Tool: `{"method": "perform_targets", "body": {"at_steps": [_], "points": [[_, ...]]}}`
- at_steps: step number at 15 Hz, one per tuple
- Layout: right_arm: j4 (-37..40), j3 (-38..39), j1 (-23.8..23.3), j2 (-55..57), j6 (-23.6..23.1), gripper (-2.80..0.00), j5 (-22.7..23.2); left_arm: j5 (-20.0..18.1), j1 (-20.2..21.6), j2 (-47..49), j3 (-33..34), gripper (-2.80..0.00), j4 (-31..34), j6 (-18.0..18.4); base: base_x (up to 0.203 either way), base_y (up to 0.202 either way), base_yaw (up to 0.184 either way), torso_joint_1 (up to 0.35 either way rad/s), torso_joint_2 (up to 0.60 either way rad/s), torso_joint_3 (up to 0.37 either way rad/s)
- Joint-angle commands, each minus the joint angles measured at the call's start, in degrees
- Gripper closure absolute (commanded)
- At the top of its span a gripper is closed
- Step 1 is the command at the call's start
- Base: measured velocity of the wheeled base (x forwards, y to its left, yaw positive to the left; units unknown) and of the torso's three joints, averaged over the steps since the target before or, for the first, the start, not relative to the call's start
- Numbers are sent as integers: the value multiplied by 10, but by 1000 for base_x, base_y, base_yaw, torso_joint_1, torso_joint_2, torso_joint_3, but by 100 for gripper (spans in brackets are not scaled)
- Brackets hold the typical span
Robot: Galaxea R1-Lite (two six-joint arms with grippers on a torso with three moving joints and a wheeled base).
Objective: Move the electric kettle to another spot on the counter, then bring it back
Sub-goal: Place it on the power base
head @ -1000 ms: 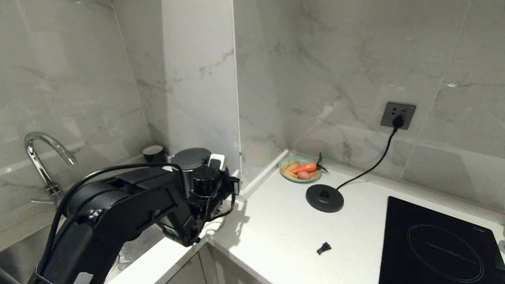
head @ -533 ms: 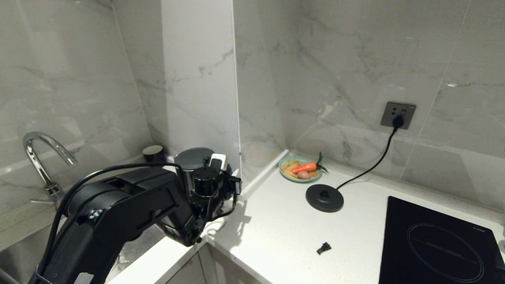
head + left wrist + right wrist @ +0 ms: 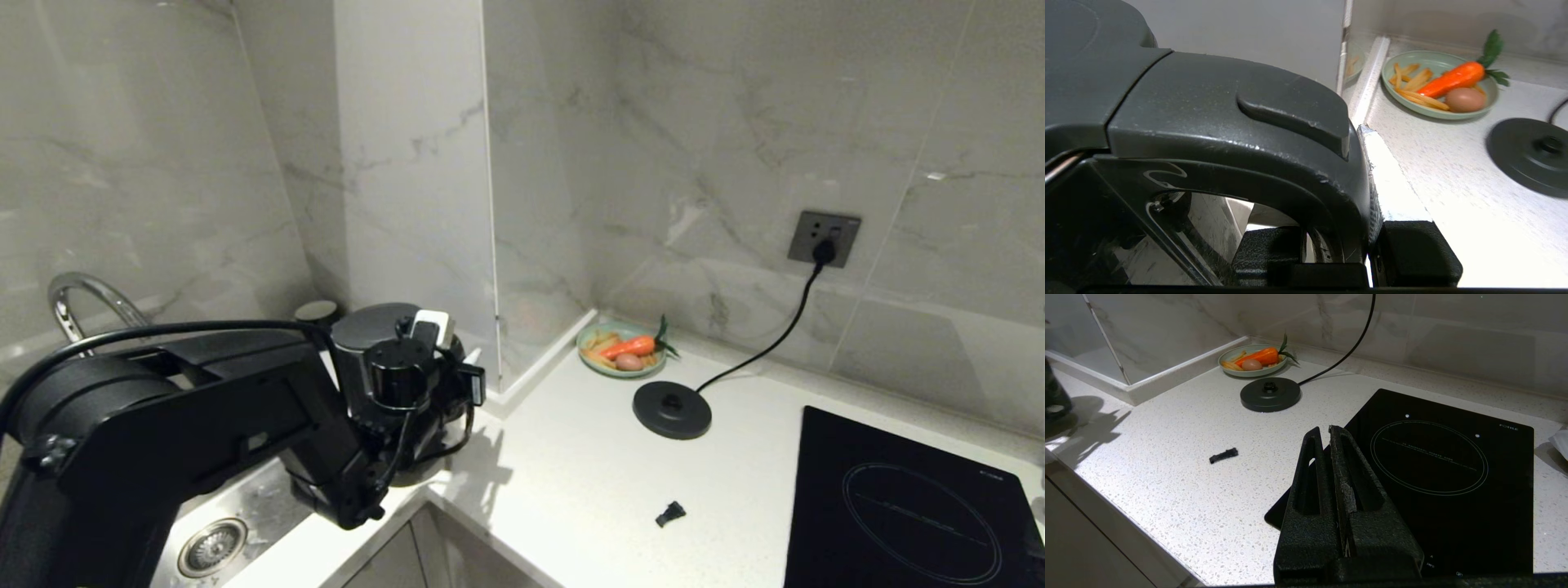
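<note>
Clamping the loop handle of the electric kettle [image 3: 1224, 134], the left gripper [image 3: 1339, 253] holds it at the counter's [image 3: 571, 482] left edge beside the sink, while the right gripper [image 3: 1337, 486] hangs pressed shut over the hob's [image 3: 1453, 477] front corner.

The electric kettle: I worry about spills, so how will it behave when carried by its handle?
The electric kettle is probably rigid: its matte handle looks like hard plastic, so the left pincer, shut around it, should not slip much. Gripped at one side, the tall jug may tend to swing or tilt. Whether it holds water cannot be seen, so its weight stays uncertain.
</note>
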Motion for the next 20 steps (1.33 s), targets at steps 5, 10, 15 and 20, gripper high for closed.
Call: {"method": "perform_targets", "body": {"at_steps": [5, 10, 15, 20], "points": [[0, 0, 0, 0, 0, 0, 0, 8, -14, -152, 117, 0, -5, -4, 0, 0, 0, 0, 0, 0], [0, 0, 0, 0, 0, 0, 0, 26, -20, -235, 181, 0, -4, -2, 0, 0, 0, 0, 0, 0], [0, 0, 0, 0, 0, 0, 0, 30, -37, -291, 239, 0, -3, 0, 0, 0, 0, 0, 0, 0], [0, 0, 0, 0, 0, 0, 0, 53, -52, -302, 251, 0, -3, 0, 0, 0, 0, 0, 0, 0]]}}
